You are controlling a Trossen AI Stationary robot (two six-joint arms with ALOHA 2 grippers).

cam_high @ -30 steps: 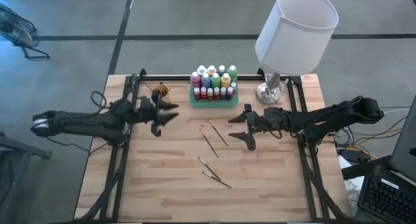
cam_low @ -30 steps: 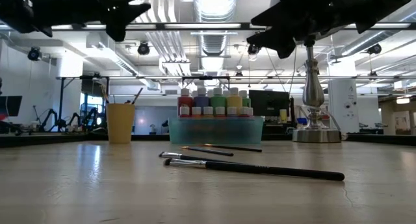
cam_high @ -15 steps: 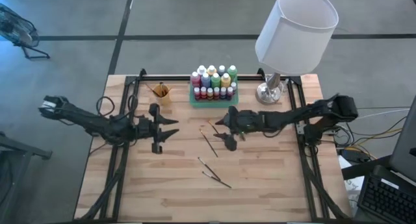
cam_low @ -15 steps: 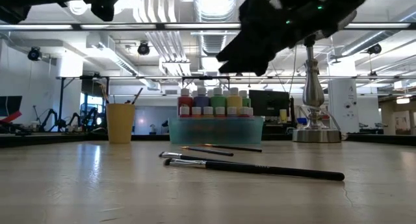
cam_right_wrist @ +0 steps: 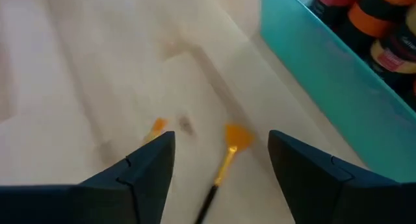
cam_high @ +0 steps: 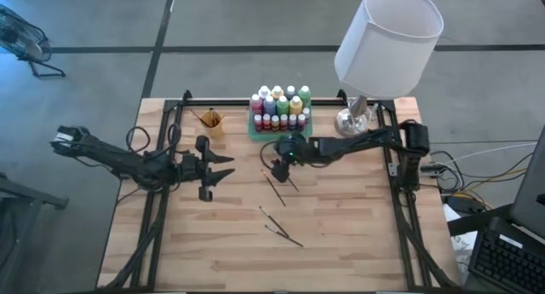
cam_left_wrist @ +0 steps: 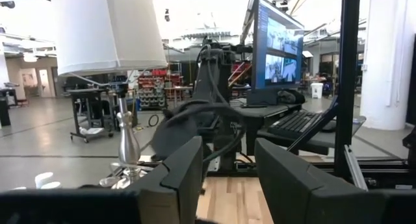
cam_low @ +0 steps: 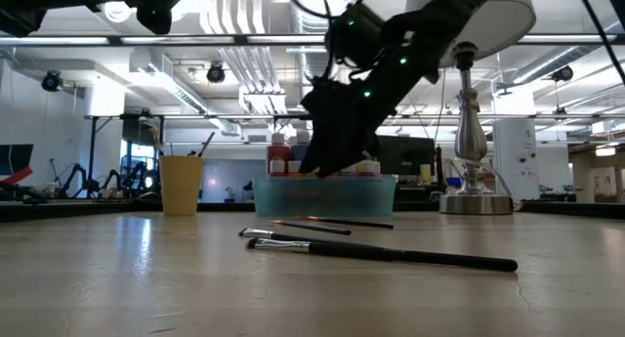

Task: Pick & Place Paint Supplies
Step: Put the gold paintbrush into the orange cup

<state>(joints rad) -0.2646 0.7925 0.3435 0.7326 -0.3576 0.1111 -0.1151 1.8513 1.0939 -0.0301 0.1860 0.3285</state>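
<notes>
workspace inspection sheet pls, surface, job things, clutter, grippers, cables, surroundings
surface: wooden table, black frame rails along its sides.
job's things: paint bottles packed in the green tray at the far edge; four paintbrushes loose mid-table; more brushes standing in the orange cup.
clutter: lamp at the far right corner.
grippers: right gripper open, low over an orange-tipped brush beside the tray; left gripper open, empty, above the table's left side.
cables: bundles by the table's right edge.
surroundings: monitor, keyboard to the right; lab room behind.
</notes>
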